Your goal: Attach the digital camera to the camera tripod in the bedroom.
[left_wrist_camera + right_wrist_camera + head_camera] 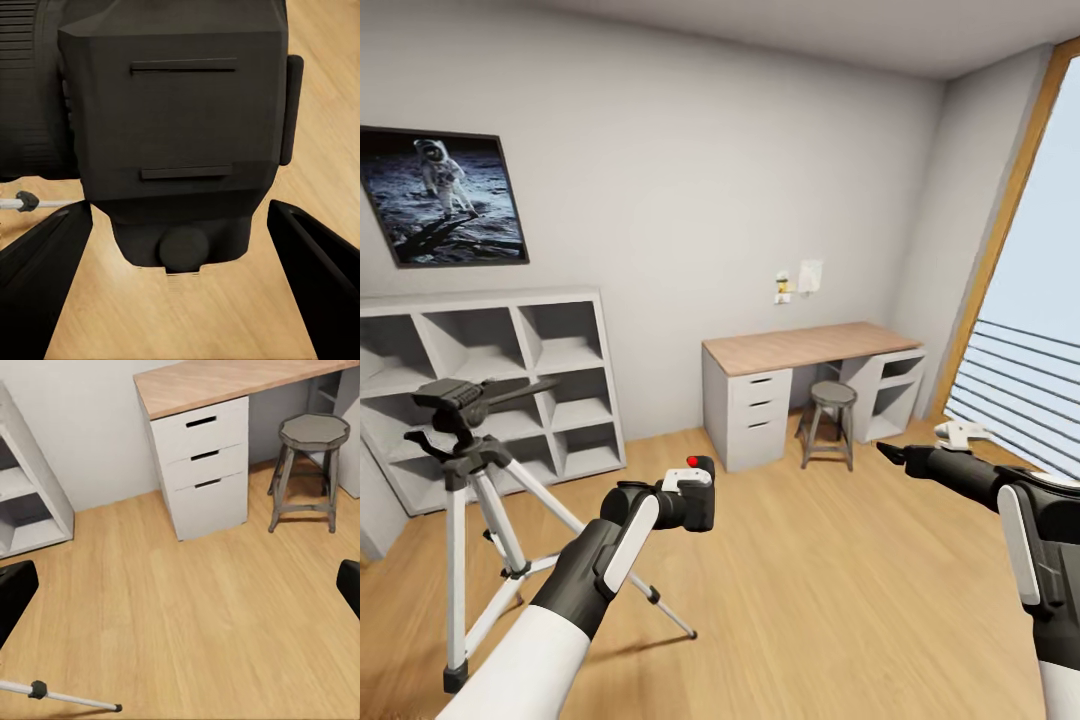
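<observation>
My left gripper [682,502] is shut on the digital camera [698,492], a chunky matte-black body with a red round button [693,461] on top, held in the air over the plank floor. In the left wrist view the camera [172,120] sits between the dark fingers [45,285]. The camera tripod [470,470] stands to the left of the camera, silver legs spread, and its black pan head [455,398] with a long handle is a little higher than the camera. One tripod leg [60,696] crosses the right wrist view. My right gripper [888,452] hangs open at the right, holding nothing.
Grey cube shelves [510,370] and an astronaut picture [445,195] are behind the tripod. A white desk with a wooden top [800,348] and a round stool [830,400] stand at the back wall. A striped glazed panel [1020,380] closes the right side.
</observation>
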Robot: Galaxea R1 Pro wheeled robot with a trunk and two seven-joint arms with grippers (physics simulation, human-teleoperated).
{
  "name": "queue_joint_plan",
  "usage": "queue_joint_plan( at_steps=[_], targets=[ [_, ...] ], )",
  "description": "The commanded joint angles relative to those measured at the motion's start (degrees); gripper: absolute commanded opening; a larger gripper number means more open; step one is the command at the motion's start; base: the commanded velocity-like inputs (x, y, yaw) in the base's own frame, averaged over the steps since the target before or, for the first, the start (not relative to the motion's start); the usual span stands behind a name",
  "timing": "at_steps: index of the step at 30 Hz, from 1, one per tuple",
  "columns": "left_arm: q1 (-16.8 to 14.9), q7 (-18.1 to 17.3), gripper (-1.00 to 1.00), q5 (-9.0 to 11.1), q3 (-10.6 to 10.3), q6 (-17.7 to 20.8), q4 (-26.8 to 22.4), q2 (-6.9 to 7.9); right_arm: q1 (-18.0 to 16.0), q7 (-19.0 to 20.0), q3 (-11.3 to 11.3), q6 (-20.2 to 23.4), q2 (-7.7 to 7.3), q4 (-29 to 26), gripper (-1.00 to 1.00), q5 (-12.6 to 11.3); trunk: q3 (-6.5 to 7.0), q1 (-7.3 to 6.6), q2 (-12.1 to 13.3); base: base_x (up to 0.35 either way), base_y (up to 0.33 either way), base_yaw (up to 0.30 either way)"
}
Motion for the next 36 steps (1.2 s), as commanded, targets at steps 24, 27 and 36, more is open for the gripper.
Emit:
queue_joint_plan(
  at_steps=[24, 27, 36],
  targets=[
    [0.01, 0.61, -1.0, 0.63, -0.11, 0.19, -0.12, 0.04, -0.05, 0.76, -0.1, 0.26, 0.08, -0.04, 1.0, -0.16, -0.14, 0.07, -0.14, 0.289, -0.19, 0.269],
    [0.01, 0.61, -1.0, 0.64, -0.14, 0.19, -0.12, 0.02, -0.05, 0.77, -0.1, 0.26, 0.08, -0.04, 1.0, -0.16, -0.14, 0.07, -0.14, 0.27, -0.223, 0.273],
    [0.01, 0.64, -1.0, 0.49, -0.32, 0.19, -0.12, -0.01, -0.05, 0.92, -0.1, 0.23, 0.04, -0.04, 1.0, -0.25, -0.14, 0.07, -0.14, 0.246, -0.247, 0.25]
  ],
)
